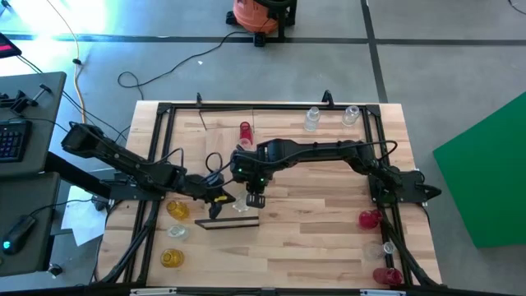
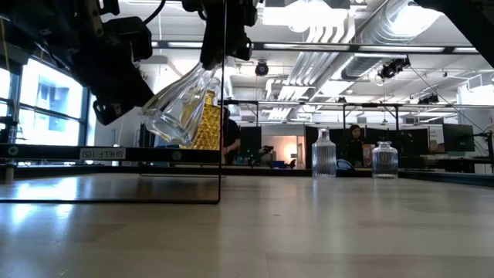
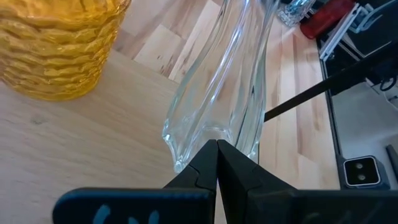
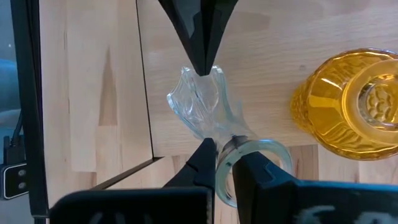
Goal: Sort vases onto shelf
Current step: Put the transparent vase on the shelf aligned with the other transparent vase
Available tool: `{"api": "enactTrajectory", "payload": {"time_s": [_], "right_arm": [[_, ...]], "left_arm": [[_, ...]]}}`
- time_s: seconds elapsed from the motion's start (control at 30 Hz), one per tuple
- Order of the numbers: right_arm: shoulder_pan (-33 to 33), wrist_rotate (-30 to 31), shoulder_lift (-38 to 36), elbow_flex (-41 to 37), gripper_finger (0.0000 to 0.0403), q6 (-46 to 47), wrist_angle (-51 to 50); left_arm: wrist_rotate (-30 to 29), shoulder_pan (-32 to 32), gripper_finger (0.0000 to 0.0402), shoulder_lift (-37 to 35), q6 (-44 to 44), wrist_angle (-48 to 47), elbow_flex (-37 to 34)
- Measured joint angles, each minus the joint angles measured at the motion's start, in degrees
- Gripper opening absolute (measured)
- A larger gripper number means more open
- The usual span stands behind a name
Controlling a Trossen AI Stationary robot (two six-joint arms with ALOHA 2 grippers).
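Your clear vase (image 2: 179, 108) hangs tilted in the air above the shelf (image 1: 228, 222), caught between both grippers. In the right wrist view the right gripper (image 4: 225, 163) is clamped on the vase's round mouth rim, one finger inside and one outside. The left gripper (image 3: 217, 163) has its fingers pressed together, their tip touching the vase's flared foot; whether it truly pinches the glass edge you cannot tell. Just beside the clear vase stands an amber vase (image 4: 352, 103), upright on the shelf; in the low view it shows behind the tilted glass.

Moving outward in the high view, more amber vases (image 1: 177, 210) sit at the table's (image 1: 320, 247) left front, near the left arm. A red vase (image 1: 245, 131) lies farther back near the middle. Two clear vases (image 1: 311, 120) stand at the far edge, right of centre. Red vases (image 1: 369, 219) sit along the right side, near the right arm's base, well apart from the shelf.
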Motion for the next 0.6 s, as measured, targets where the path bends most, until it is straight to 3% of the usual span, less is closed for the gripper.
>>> {"api": "enactTrajectory", "payload": {"time_s": [0.6], "right_arm": [[0.0,-0.2,-0.1,0.0,0.0066,0.0,1.5]], "left_arm": [[-0.2,2.6,0.0000,0.1,0.1,-0.5,0.0]]}}
